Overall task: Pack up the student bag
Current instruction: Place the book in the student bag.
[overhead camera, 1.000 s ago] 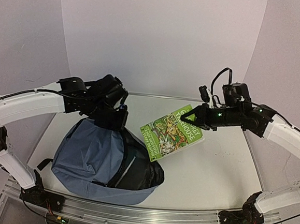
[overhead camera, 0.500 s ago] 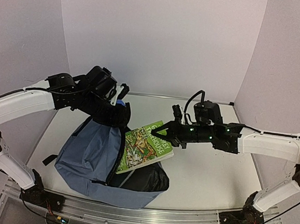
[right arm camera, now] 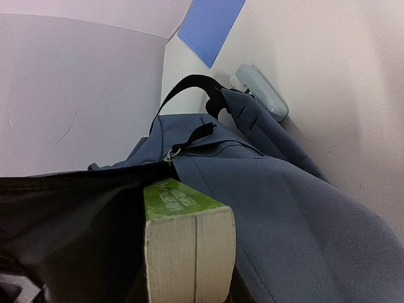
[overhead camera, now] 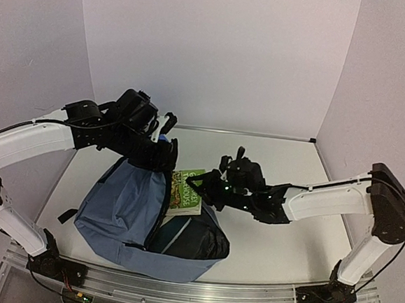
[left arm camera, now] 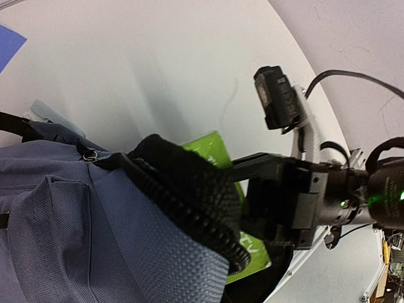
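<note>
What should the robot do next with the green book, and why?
Probably the right gripper should push the green book a bit deeper into the student bag before letting go. Part of the book sticks out of the bag's mouth, and the left gripper holds that edge up, so the way in looks free.

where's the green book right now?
Top view, centre-left: the green book sits partly inside the mouth of the backpack, held by the right gripper, just below the left gripper holding up the bag's rim.
</note>
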`<state>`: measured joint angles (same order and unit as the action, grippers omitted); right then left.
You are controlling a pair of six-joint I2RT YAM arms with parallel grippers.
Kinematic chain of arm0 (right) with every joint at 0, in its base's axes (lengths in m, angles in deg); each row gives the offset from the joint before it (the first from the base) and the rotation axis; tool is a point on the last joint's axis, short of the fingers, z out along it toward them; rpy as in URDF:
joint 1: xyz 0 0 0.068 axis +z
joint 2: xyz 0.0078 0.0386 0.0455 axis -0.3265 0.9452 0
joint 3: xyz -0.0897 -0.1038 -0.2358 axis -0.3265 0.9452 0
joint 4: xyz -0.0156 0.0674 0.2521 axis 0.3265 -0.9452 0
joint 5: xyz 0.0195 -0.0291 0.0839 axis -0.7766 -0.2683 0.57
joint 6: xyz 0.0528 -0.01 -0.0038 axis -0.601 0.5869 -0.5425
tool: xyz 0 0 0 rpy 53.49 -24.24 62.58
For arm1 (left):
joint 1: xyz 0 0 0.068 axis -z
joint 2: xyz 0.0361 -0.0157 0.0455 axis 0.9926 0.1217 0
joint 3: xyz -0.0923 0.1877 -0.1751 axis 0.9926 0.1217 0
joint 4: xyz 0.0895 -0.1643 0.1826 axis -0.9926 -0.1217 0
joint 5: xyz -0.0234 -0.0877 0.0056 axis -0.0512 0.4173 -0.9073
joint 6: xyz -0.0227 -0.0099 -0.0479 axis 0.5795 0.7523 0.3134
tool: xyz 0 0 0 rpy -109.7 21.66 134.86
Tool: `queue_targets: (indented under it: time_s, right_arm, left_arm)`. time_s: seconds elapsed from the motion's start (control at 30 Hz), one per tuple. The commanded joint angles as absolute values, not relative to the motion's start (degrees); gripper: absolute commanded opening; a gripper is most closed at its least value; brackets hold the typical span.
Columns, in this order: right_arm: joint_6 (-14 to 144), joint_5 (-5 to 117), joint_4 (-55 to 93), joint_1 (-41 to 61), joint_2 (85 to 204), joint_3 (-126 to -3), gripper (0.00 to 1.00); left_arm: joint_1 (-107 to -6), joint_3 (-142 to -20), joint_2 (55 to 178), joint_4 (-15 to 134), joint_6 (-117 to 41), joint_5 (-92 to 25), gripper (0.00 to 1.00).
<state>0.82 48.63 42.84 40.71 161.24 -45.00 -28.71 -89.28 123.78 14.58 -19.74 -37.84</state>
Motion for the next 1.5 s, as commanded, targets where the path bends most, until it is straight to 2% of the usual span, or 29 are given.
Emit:
queue_targets:
  time_s: [0.0, 0.17, 0.23, 0.3, 0.47, 0.63, 0.77, 1.03, 1.13, 1.17, 1.3, 1.4, 1.47]
  right_arm:
    - [-2.9, 39.7, 55.4, 44.7, 166.9, -52.1, 0.00]
    - [2.1, 29.2, 56.5, 49.3, 172.0, -56.5, 0.00]
    - [3.3, 29.0, 56.4, 49.7, 174.2, -58.4, 0.01]
    - [3.8, 30.5, 56.3, 49.7, 176.1, -59.4, 0.10]
    - [6.7, 30.7, 53.0, 49.8, 175.1, -59.3, 0.48]
    - [12.4, 25.3, 47.5, 50.5, 166.7, -53.8, 0.73]
    - [13.1, 21.4, 42.1, 50.9, 160.2, -49.1, 0.84]
    - [12.0, 8.9, 36.2, 50.9, 146.8, -39.4, 0.96]
    - [15.6, 3.4, 33.5, 50.9, 142.2, -38.6, 0.98]
    - [17.3, 1.9, 33.2, 50.8, 140.9, -38.6, 0.98]
    - [24.3, -1.8, 30.8, 49.9, 137.1, -39.8, 0.98]
    - [30.1, -0.8, 29.1, 47.8, 135.4, -41.7, 0.98]
    - [34.4, 3.9, 27.9, 45.4, 135.0, -43.9, 0.98]
  left_arm:
    - [-29.1, -89.9, 122.7, 24.1, -19.5, -34.5, 0.00]
    - [-29.4, -89.8, 123.9, 26.1, -18.8, -32.6, 0.00]
    - [-29.9, -89.4, 124.0, 27.0, -18.7, -32.2, 0.00]
    - [-30.3, -88.7, 123.7, 27.8, -18.3, -31.8, 0.00]
    - [-32.4, -85.5, 122.2, 29.5, -16.9, -31.1, 0.00]
    - [-34.1, -83.0, 120.6, 29.7, -15.9, -30.8, 0.00]
    - [-35.4, -81.4, 119.7, 30.1, -15.6, -30.0, 0.00]
    - [-35.9, -79.9, 121.1, 32.8, -17.3, -24.8, 0.01]
    - [-35.9, -80.3, 122.4, 32.7, -18.8, -21.8, 0.18]
    - [-35.9, -80.6, 122.6, 32.4, -19.0, -21.3, 0.31]
    - [-36.0, -80.6, 122.2, 32.4, -18.7, -21.5, 0.73]
    - [-37.0, -81.3, 121.3, 31.6, -18.4, -22.3, 0.89]
    - [-39.5, -81.6, 120.6, 30.8, -17.5, -22.3, 0.93]
